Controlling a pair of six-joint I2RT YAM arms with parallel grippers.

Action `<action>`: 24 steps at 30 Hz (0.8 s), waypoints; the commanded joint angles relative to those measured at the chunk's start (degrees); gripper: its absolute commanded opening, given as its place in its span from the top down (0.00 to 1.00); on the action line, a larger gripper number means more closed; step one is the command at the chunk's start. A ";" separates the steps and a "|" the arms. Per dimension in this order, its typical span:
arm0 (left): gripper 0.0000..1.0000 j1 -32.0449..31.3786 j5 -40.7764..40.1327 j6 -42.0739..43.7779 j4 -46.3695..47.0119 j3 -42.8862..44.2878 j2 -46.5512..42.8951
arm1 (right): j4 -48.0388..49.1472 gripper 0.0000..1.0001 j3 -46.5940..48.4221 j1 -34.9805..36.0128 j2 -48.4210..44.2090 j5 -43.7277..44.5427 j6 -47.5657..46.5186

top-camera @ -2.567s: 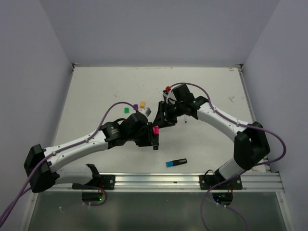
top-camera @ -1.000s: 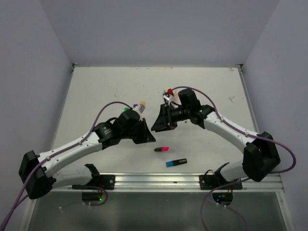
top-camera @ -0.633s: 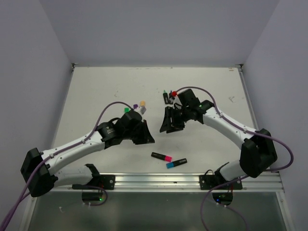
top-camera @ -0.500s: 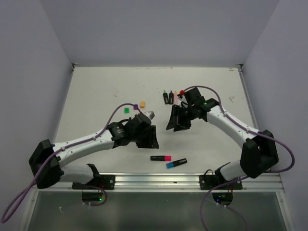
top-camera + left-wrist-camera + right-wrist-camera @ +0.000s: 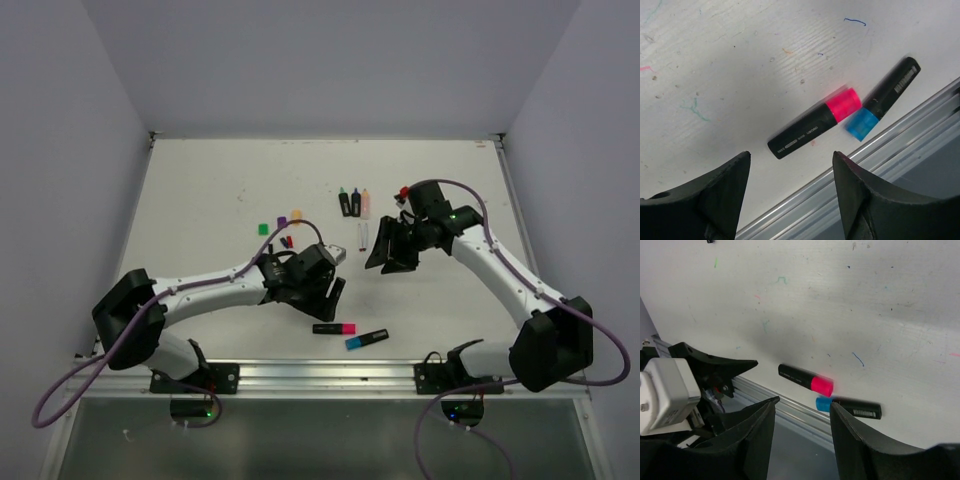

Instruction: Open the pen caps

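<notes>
Step in hand: lining up on a capped pen. The left gripper [image 5: 791, 156], fingers apart and empty, hovers just above the pink-capped highlighter [image 5: 815, 122]. The blue-capped highlighter [image 5: 883, 97] lies just beside it. The right gripper [image 5: 802, 405], fingers apart and empty, is well beyond it. Next move, likely: clamp barrel and cap, then pull apart.

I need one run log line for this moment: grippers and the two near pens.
left gripper: open, empty, near pink-capped highlighter | right gripper: open, empty | blue-capped highlighter: beside pink one, both capped
</notes>
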 commanded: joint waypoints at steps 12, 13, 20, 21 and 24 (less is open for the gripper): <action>0.40 0.20 -11.17 -2.09 1.48 0.95 -5.62 | -5.53 0.52 -4.63 2.08 3.31 -7.07 -4.20; 0.47 0.73 -11.70 -2.90 0.51 1.39 -6.68 | -6.41 0.53 -4.54 3.65 3.58 -5.32 -4.55; 0.66 9.33 -7.85 -5.72 -3.98 6.49 -8.45 | -11.95 0.55 -5.67 10.16 4.02 2.60 -8.51; 0.67 9.78 -7.49 -5.63 -4.07 6.67 -8.44 | -12.21 0.55 -6.20 12.09 3.67 3.74 -8.77; 0.69 10.58 -7.40 -5.80 -3.72 6.15 -8.88 | -13.36 0.53 -7.09 14.30 2.70 9.81 -9.74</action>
